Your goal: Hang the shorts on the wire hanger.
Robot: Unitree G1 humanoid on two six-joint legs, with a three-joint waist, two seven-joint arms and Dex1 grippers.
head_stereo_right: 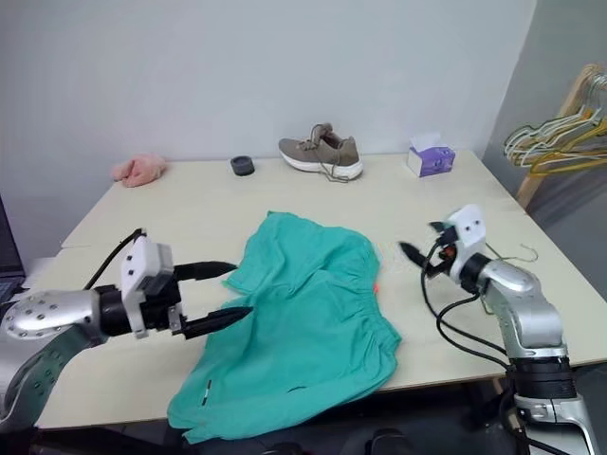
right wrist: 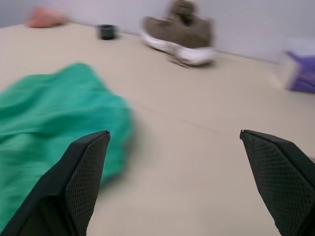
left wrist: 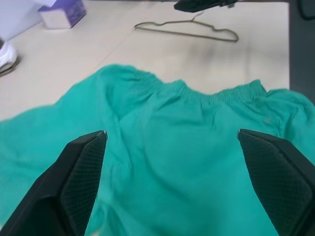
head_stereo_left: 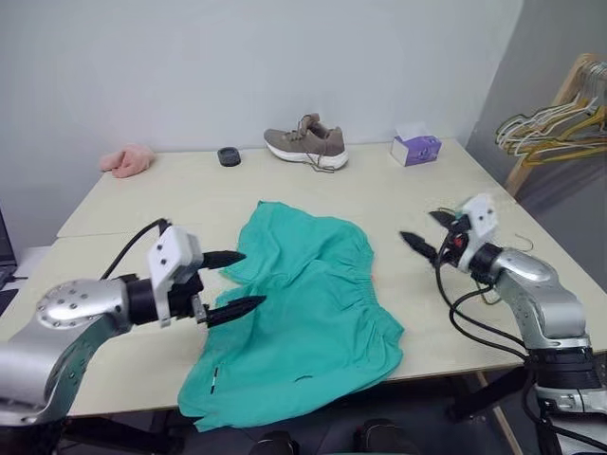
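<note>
The shorts (head_stereo_left: 303,313) lie crumpled on the table (head_stereo_left: 190,204), one edge drooping over its near side. The left claw (head_stereo_left: 233,282) hangs released beside them; the right claw (head_stereo_left: 429,233) gapes empty near the hanger (left wrist: 189,30), which lies flat on the table.

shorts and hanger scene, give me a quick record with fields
shorts: teal, lying crumpled on the table, near edge hanging over the front
wire hanger: flat on the table beyond the waistband, apart from the shorts
left gripper: open, at the shorts' left edge, holding nothing
right gripper: open, empty, right of the shorts
task state: shorts not yet on hanger
</note>
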